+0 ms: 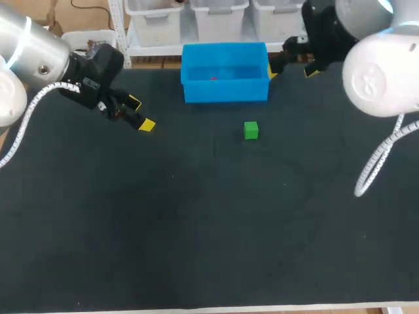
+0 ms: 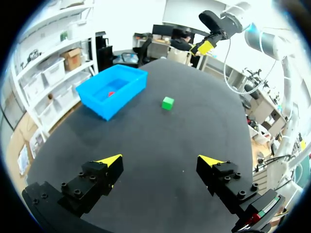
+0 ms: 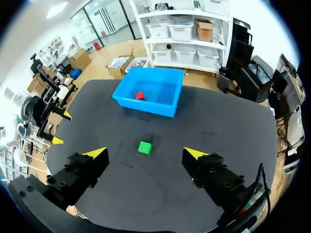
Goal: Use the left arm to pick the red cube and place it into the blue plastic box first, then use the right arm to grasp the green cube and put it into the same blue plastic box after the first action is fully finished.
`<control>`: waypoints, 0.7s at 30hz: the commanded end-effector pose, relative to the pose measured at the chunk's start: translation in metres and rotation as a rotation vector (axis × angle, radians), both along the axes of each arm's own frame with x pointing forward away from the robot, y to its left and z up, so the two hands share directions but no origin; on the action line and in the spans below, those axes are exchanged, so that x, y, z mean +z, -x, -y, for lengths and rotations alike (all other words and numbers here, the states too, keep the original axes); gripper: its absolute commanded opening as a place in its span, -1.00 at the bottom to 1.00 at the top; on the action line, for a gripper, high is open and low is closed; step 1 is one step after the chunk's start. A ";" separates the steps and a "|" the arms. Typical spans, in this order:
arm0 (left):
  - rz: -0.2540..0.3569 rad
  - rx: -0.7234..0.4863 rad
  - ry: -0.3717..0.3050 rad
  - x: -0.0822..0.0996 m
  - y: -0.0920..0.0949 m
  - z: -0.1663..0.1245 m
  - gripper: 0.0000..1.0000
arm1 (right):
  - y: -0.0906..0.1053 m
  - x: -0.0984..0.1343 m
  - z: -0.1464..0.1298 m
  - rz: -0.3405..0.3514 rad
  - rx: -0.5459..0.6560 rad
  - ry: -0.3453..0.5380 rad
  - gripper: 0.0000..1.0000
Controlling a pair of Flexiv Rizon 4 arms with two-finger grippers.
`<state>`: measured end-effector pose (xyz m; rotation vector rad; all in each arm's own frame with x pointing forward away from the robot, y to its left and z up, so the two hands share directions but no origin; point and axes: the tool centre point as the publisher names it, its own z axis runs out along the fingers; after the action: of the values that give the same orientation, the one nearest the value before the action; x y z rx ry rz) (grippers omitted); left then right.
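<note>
Green cube [image 1: 251, 130], small, rigid and likely light, lying near the front wall of the blue plastic box [image 1: 226, 91] holding the red cube [image 3: 140, 96]; we would pinch two opposite flat faces with our right gripper [image 3: 146, 153], its fingers now apart, like those of our left gripper [image 2: 160, 159].

We can read no words, numbers or signs anywhere on the bench [image 1: 196, 229]. A small white label [image 1: 90, 83] on the left arm's dark wrist housing carries print too small for us to make out. A faint emblem [image 1: 372, 84] on the right arm's white joint cover is just as illegible.
</note>
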<state>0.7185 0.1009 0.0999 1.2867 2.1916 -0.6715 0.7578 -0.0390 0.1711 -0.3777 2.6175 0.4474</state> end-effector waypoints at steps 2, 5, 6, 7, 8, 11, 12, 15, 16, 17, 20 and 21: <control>0.004 -0.002 0.005 -0.001 0.000 -0.001 1.00 | -0.001 0.003 -0.013 -0.024 -0.054 0.111 1.00; 0.004 -0.002 0.005 -0.001 0.000 -0.001 1.00 | -0.001 0.005 -0.019 -0.039 -0.068 0.136 1.00; 0.004 -0.002 0.005 -0.001 0.000 -0.001 1.00 | -0.001 0.005 -0.020 -0.044 -0.080 0.136 1.00; 0.004 -0.002 0.005 -0.001 0.000 -0.001 1.00 | 0.000 0.005 -0.022 -0.046 -0.083 0.139 1.00; 0.004 -0.002 0.005 -0.001 0.000 -0.001 1.00 | 0.000 0.005 -0.023 -0.052 -0.091 0.146 1.00; 0.004 -0.002 0.005 -0.001 0.000 -0.001 1.00 | 0.001 0.003 -0.029 -0.071 -0.110 0.159 1.00; 0.004 -0.002 0.005 -0.001 0.000 -0.001 1.00 | 0.001 0.003 -0.030 -0.078 -0.120 0.164 1.00; 0.004 -0.002 0.005 -0.001 0.000 -0.001 1.00 | 0.002 0.000 -0.035 -0.098 -0.146 0.170 1.00; 0.004 -0.002 0.005 -0.001 0.000 -0.001 1.00 | 0.002 0.000 -0.036 -0.107 -0.155 0.173 1.00; 0.004 -0.002 0.005 -0.001 0.000 -0.001 1.00 | 0.002 -0.001 -0.039 -0.119 -0.163 0.176 1.00; 0.004 -0.002 0.005 -0.001 0.000 -0.001 1.00 | 0.003 -0.003 -0.043 -0.158 -0.186 0.194 1.00; 0.004 -0.002 0.005 -0.001 0.000 -0.001 1.00 | 0.003 -0.004 -0.043 -0.165 -0.192 0.196 1.00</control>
<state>0.7184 0.1008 0.1000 1.2866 2.1921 -0.6711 0.7476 -0.0030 0.1654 -0.1691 2.8086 0.2316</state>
